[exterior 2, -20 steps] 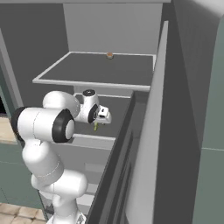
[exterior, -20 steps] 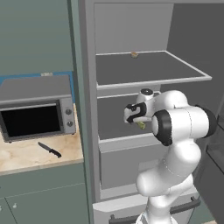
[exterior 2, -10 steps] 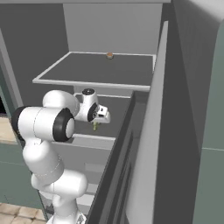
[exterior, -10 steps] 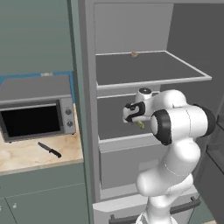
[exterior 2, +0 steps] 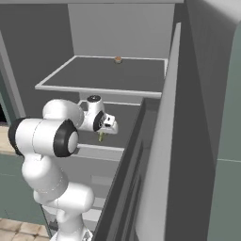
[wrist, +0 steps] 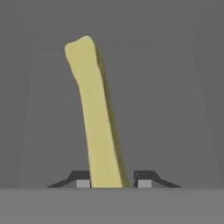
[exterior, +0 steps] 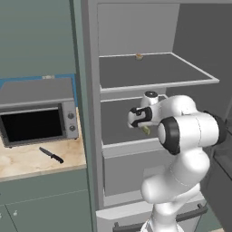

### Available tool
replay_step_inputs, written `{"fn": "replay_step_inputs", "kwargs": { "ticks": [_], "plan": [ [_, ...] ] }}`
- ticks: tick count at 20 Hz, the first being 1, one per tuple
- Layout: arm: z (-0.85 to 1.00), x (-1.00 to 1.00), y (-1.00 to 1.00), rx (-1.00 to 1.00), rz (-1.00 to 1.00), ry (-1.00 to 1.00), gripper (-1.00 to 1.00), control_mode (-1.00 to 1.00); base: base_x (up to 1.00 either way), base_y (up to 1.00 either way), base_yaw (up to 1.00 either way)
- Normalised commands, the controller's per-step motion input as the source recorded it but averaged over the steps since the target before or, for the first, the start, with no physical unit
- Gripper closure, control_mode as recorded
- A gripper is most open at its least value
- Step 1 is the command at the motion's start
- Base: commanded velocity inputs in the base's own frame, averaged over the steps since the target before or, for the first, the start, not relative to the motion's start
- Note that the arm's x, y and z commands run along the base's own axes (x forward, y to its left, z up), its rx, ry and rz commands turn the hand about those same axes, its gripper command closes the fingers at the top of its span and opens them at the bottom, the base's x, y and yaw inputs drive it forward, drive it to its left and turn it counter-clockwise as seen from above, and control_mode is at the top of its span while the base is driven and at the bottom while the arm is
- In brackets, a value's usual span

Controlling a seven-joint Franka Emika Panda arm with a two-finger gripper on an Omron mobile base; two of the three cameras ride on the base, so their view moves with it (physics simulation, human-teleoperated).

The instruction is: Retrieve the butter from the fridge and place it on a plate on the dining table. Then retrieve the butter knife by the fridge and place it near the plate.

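The fridge [exterior: 89, 104] stands open. My gripper [exterior: 144, 127] reaches in over its middle shelf [exterior: 118, 131]. The butter [wrist: 98, 122], a pale yellow stick, stands between my fingertips [wrist: 83, 182], which press on its lower end from both sides, so my gripper [wrist: 113, 181] is shut on it. From the right the butter [exterior 2: 100, 136] pokes down below the gripper [exterior 2: 102, 133], just above the shelf. The butter knife [exterior: 50, 155], black-handled, lies on the marbled worktop [exterior: 27, 163] left of the fridge. The plate and the dining table are out of view.
A grey toaster oven [exterior: 36, 118] sits on the worktop behind the knife. A small brown item [exterior: 139, 56] rests at the back of the upper shelf [exterior: 154, 72]. The open fridge door [exterior 2: 160, 141] stands close on the right. A drawer [exterior: 131, 170] lies below the middle shelf.
The jaws have stayed closed on the butter. The arm and the base have barely moved.
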Motion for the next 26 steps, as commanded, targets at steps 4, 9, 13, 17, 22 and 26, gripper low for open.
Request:
{"fn": "replay_step_inputs", "kwargs": {
  "ticks": [4,9,13,17,22,26],
  "plan": [
    [0.0,-1.0,0.0,0.0,-0.09,-0.04,1.0,-1.0,0.0,0.0,0.0],
    [0.18,-1.0,0.01,0.0,-0.07,-0.01,1.0,-1.0,0.0,0.0,0.0],
    [0.47,-0.97,0.0,0.06,-0.13,0.06,1.0,-1.0,0.0,0.0,0.0],
    [0.49,-0.91,0.0,0.15,-0.15,0.04,1.0,-1.0,0.0,0.0,0.0],
    [0.51,-0.97,0.0,0.05,-0.04,0.0,1.0,-1.0,0.0,0.0,0.0],
    [0.61,-0.86,0.0,0.0,-0.03,0.0,1.0,-1.0,0.0,0.0,0.0]
  ]
}}
